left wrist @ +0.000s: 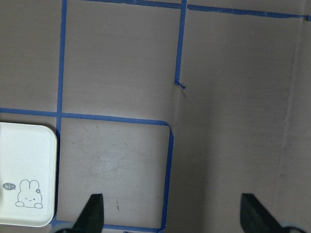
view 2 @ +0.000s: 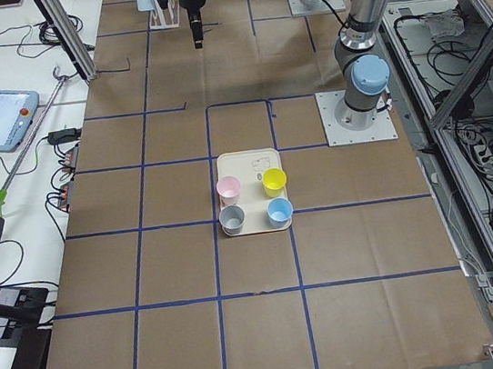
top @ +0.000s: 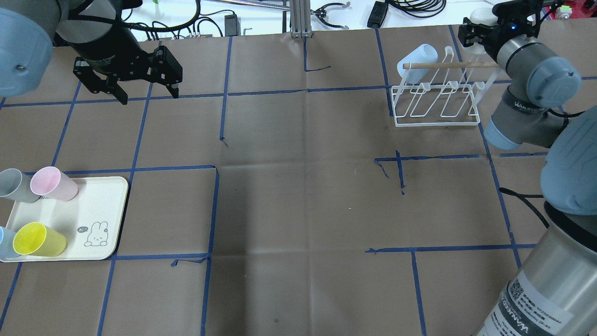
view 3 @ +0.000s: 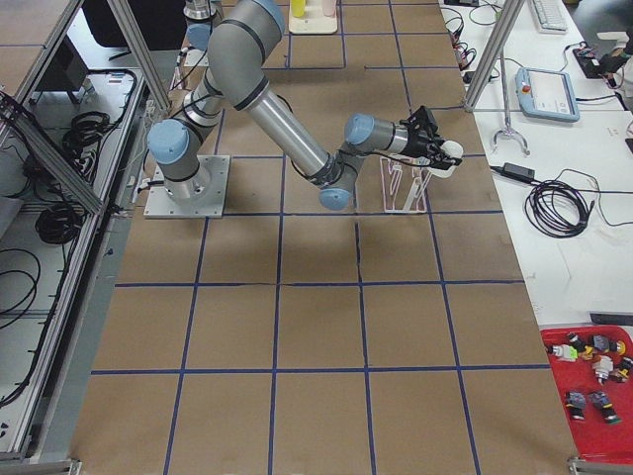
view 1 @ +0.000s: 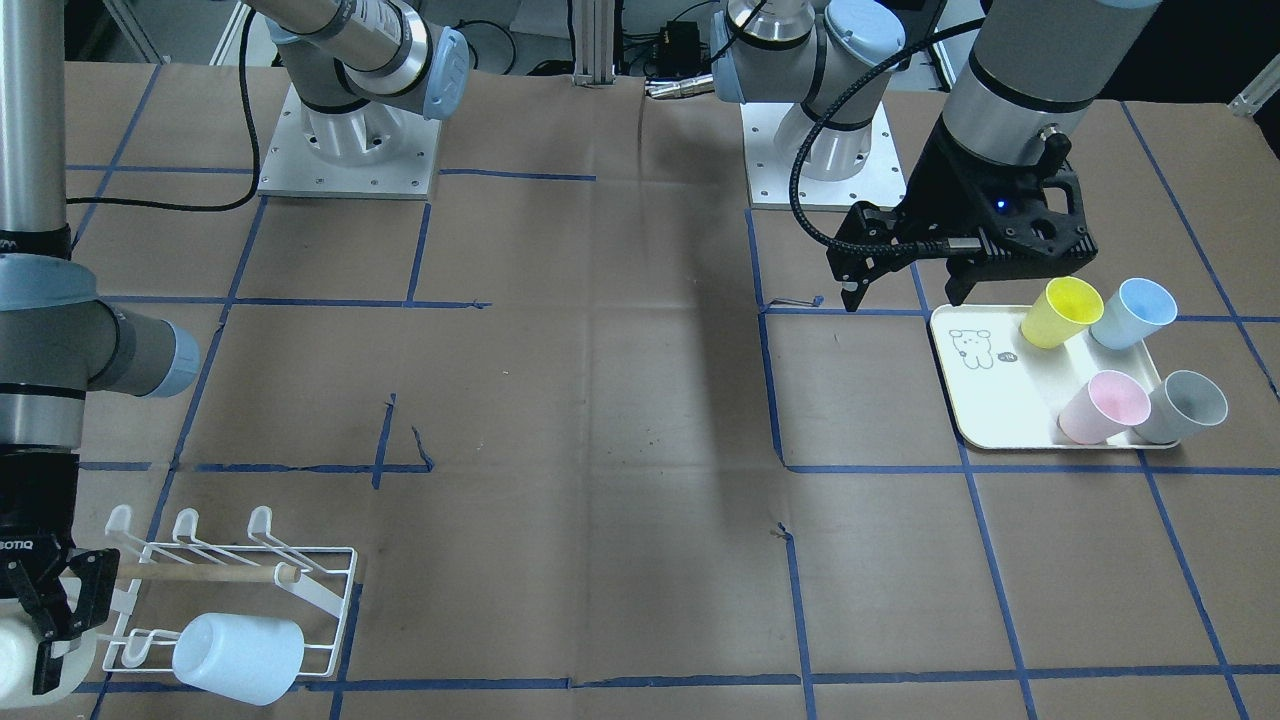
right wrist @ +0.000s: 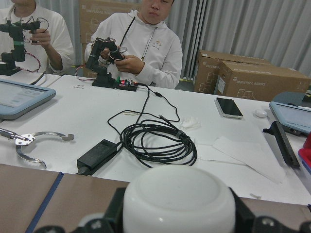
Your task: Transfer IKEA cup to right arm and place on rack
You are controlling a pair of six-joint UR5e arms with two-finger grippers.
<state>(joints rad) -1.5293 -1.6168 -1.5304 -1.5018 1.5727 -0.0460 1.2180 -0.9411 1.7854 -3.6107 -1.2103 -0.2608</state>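
Right gripper (right wrist: 179, 216) is clasping white cup (right wrist: 179, 191) beside right end of rack (top: 437, 124); advise lining mouth over a free prong (view 1: 186, 521). Left gripper (top: 147, 92) is hanging released.

Blue-taped brown table (top: 298, 210), white bench (right wrist: 73, 111), grey curtains (right wrist: 252, 24) behind.

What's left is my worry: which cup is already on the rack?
The pale blue cup, on its side at the end of the rack. The yellow, sky-blue, pink and grey cups stand on the tray; the right gripper holds a white cup.
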